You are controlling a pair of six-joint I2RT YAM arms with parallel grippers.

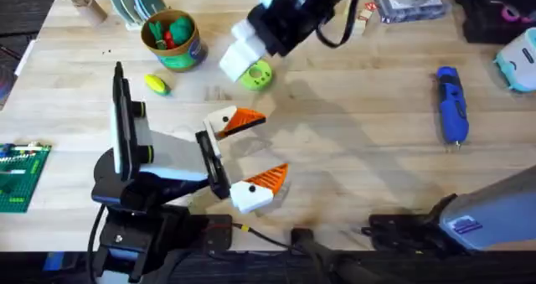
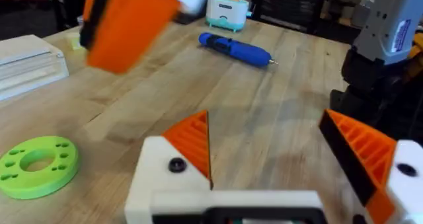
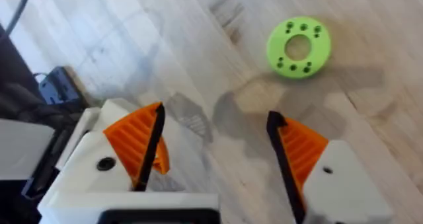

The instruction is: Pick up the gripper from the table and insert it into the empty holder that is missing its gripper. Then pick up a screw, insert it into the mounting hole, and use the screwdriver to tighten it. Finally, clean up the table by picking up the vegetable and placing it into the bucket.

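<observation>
Overhead, the vegetable (image 1: 157, 85) lies slantwise on the surface (image 1: 360, 142) just below the bucket (image 1: 172, 39). It sits to the left of the right pincer (image 1: 241, 54), which looks the nearer. From the left wrist, the left pincer (image 2: 271, 145) is spread, with the screwdriver (image 2: 234, 49) lying beyond. From the right wrist, the right pincer (image 3: 218, 145) is spread near a green disc (image 3: 299, 47).

Two white fingers (image 2: 192, 164) with orange ribbed pads at the near edge, spread apart over bare wooden surface (image 2: 264, 112). Bright-green ring-shaped disc (image 2: 36, 166) lying flat off to one side. Blue screwdriver (image 2: 234, 49) resting farther back, metal bit pointing right. Blurred orange-and-white gripper of the other arm (image 2: 125, 22) hanging above the surface.
</observation>
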